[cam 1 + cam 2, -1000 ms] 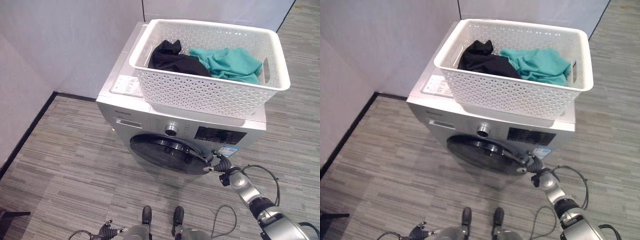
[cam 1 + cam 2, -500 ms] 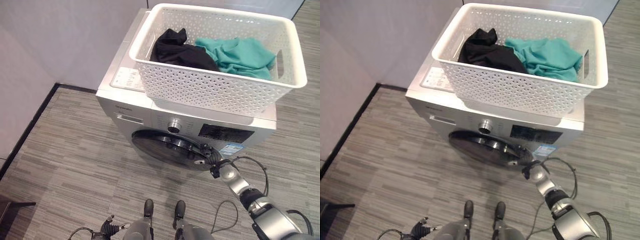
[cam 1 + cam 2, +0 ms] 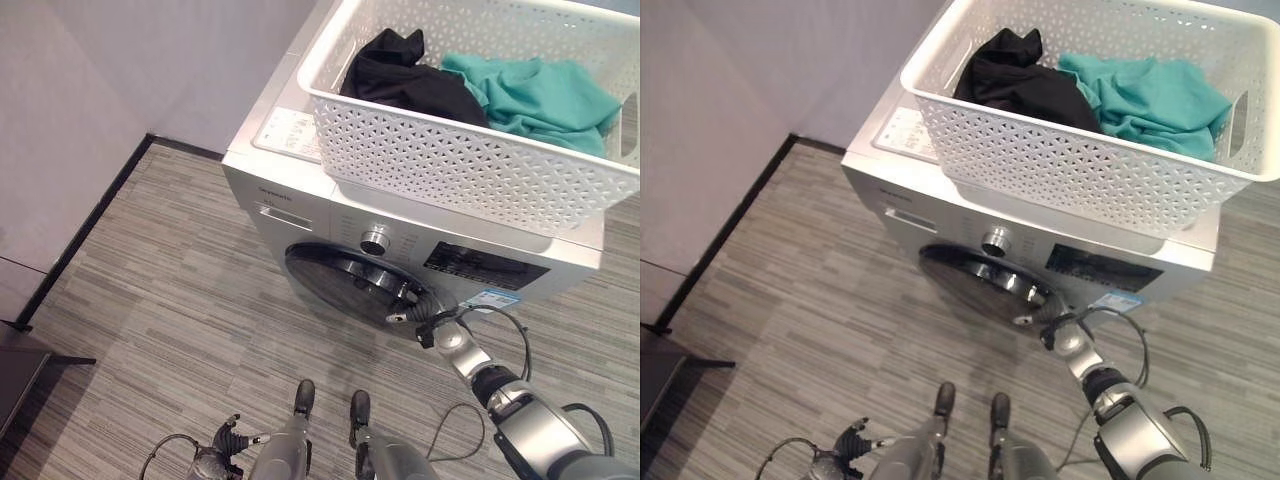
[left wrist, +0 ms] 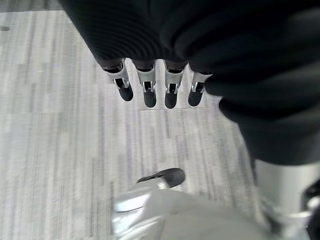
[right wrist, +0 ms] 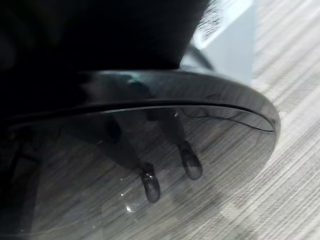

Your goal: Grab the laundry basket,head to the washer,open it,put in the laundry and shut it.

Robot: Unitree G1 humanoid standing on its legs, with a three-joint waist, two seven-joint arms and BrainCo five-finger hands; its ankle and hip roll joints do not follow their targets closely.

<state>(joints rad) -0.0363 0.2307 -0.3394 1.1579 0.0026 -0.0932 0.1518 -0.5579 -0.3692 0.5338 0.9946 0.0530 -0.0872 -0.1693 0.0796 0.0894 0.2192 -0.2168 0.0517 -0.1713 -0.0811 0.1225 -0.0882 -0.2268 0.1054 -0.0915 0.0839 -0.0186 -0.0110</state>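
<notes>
The silver washer [image 3: 300, 200] stands against the wall, its round dark door [image 3: 345, 285] facing me. On its top sits the white perforated laundry basket [image 3: 470, 170], holding a black garment [image 3: 400, 80] and a teal one [image 3: 540, 95]. My right hand [image 3: 428, 322] is at the door's right edge, its fingers hidden there. In the right wrist view the door glass [image 5: 150, 165] is very close and reflects the floor. My left hand [image 3: 228, 440] hangs beside my leg, its fingers [image 4: 150, 92] relaxed and holding nothing.
Pale walls run behind and to the left of the washer, with a dark skirting strip [image 3: 90, 225] along the floor. A dark flat object [image 3: 20, 370] lies at the lower left. Grey striped floor spreads in front of the washer.
The camera has shifted, so the washer and basket now sit further right and larger. My right hand stays at the door's right edge. The left hand still hangs.
</notes>
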